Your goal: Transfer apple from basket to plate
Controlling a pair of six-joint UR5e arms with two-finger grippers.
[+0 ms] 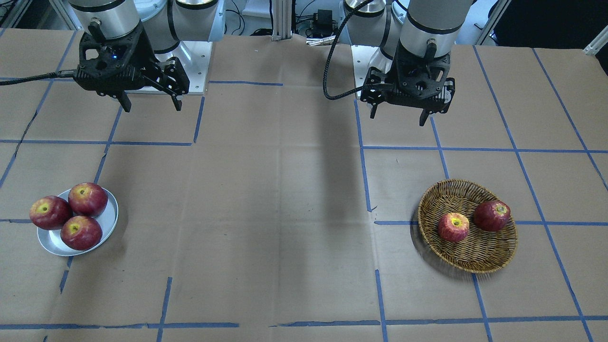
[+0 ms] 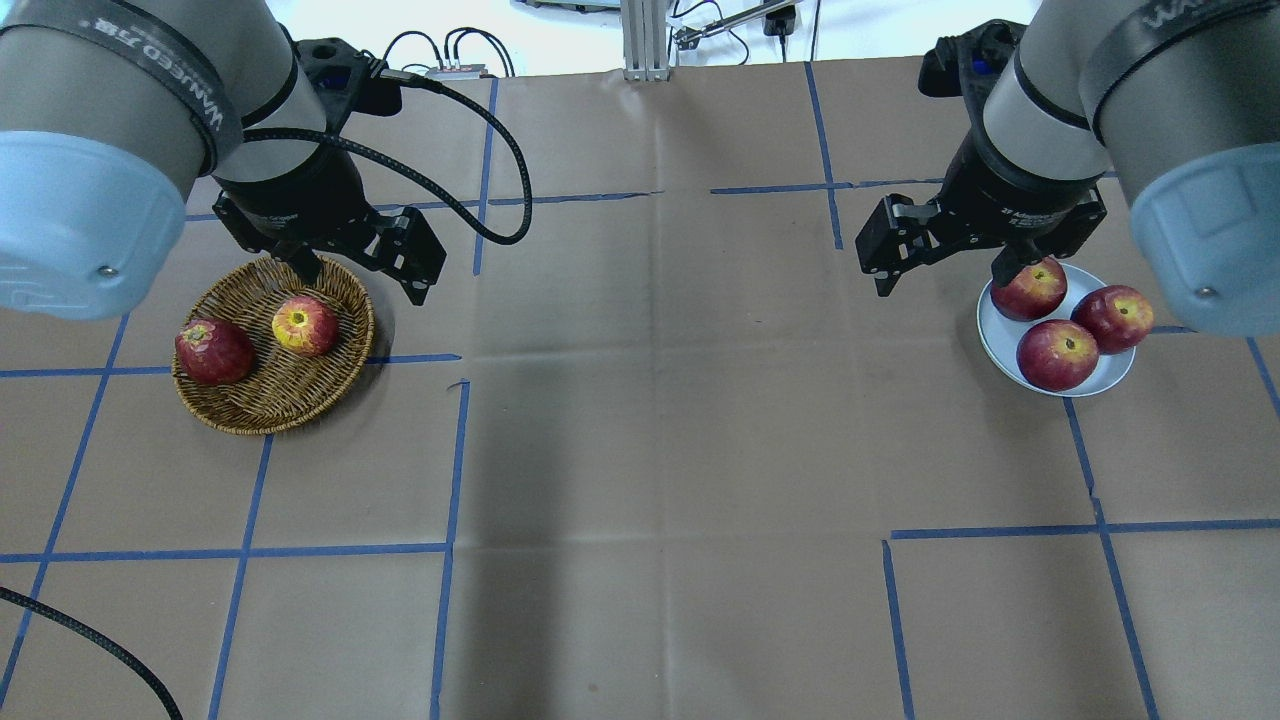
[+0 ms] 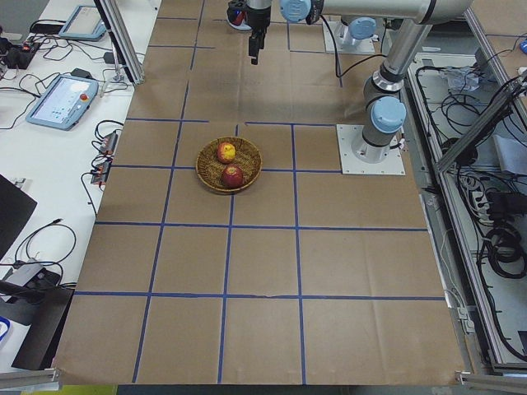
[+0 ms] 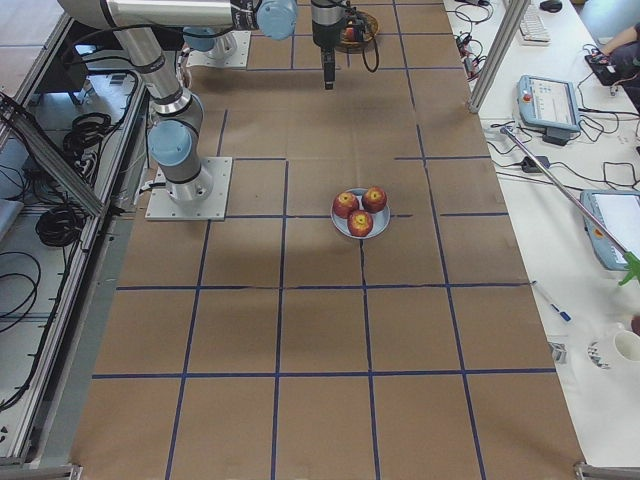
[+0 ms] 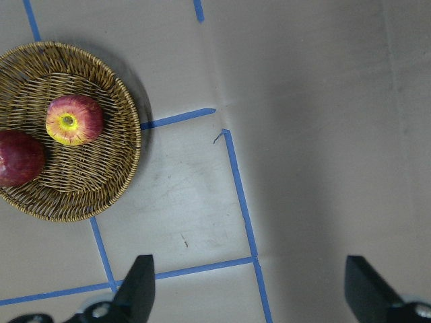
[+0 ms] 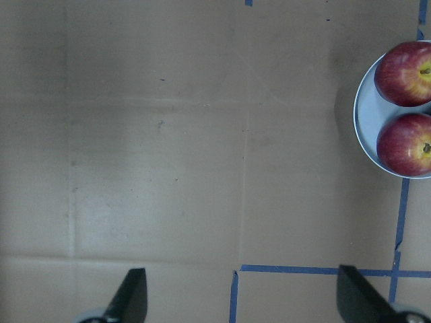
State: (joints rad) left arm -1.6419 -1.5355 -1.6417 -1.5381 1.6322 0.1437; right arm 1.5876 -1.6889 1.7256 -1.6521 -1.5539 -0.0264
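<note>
Apple (image 2: pixel 304 326) in basket (image 2: pixel 270 400), toward left edge of desk (image 2: pixel 640 420), hollow up, apart from dark apple (image 2: pixel 213 351), so likely leaves grasp room. Left hand (image 2: pixel 365 283) wide open, empty, raised. Apple below, off to side, not between jaws. Right hand (image 2: pixel 943 282) open, empty, near plate (image 2: pixel 993 330) by right edge; three red apples (image 2: pixel 1058 354) there.

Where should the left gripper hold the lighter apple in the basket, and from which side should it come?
Come straight down from above: the apple sits upright, stem hollow up, in the shallow basket. Probably clamp its round middle, away from the side where the darker apple lies close.
</note>
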